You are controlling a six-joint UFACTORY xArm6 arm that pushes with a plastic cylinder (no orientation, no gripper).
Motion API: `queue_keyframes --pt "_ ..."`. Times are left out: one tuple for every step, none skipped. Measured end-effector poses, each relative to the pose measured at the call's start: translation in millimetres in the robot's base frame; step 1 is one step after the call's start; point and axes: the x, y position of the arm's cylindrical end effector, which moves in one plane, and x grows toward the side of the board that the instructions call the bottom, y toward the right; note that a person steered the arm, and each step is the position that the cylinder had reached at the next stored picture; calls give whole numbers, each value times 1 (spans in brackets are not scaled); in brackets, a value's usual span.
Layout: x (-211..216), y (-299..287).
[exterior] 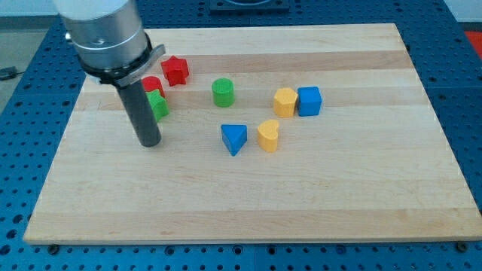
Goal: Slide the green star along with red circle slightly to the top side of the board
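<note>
- My tip (149, 142), a bare dark rod grasping nothing, sits just below the small green star block (159, 105)
- The red circular block (153, 85) touches its upper edge
- Push gently, centred, toward the view's top, skirting the red star block (175, 71)

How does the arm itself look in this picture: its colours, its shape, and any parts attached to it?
Only the arm's end shows. A wide, shiny silver metal cylinder enters from the view's top left. Under it sits a thin grey flange with a small tab. From there a straight, dark, round rod goes down to my tip. No cables, markings or hand are visible.
</note>
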Motion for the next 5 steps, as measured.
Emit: queue_keyframes --pt "-14 -9" --pt "-32 -9" --pt "-49 -10" --pt "-68 -10" --pt "-66 -26"
